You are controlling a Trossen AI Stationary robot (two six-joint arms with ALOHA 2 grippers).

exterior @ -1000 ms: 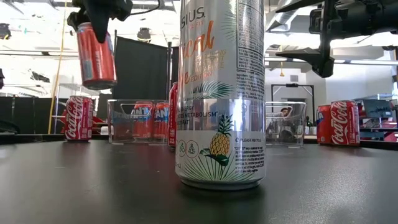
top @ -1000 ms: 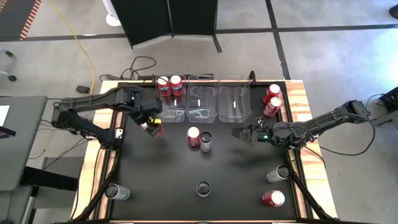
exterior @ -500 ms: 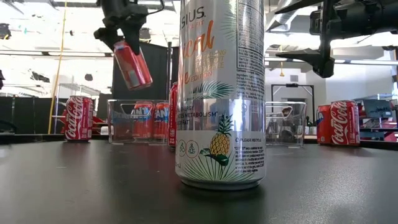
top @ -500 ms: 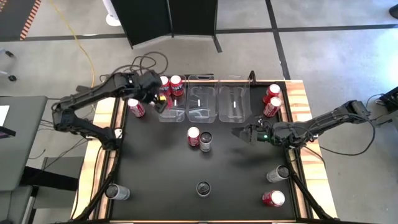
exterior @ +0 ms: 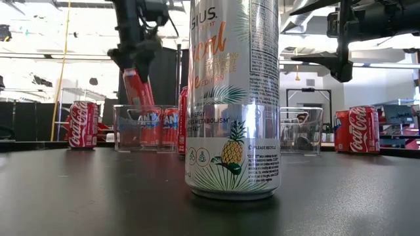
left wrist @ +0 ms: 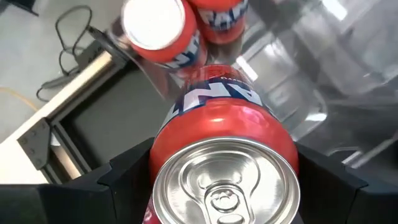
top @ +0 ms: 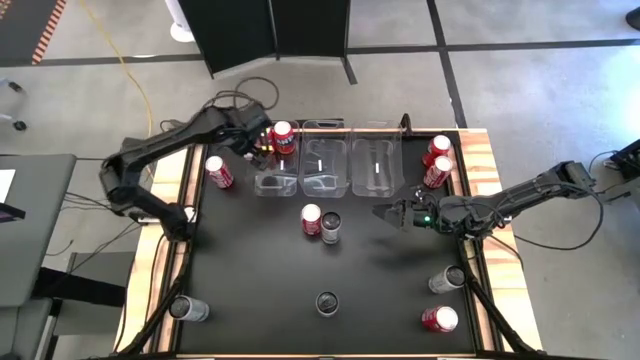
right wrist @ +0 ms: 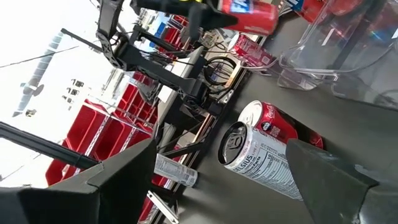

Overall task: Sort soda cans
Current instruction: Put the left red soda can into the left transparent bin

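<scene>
Overhead, the left gripper (top: 262, 150) hangs above the leftmost clear bin (top: 276, 184), its fingers (left wrist: 124, 180) clenched on a red can (left wrist: 224, 155) tilted over the bin's rim. Just past those fingers, two more red cans (left wrist: 163, 31) stand inside that bin. Another red can (top: 219, 172) stands on the dark surface (top: 260, 280) beside the bin, apart from the fingers. The right gripper (top: 392, 214) hovers with fingers spread wide and holding nothing; beyond them a red can (top: 311, 219) and a silver can (top: 331, 227) stand touching at mid-surface.
</scene>
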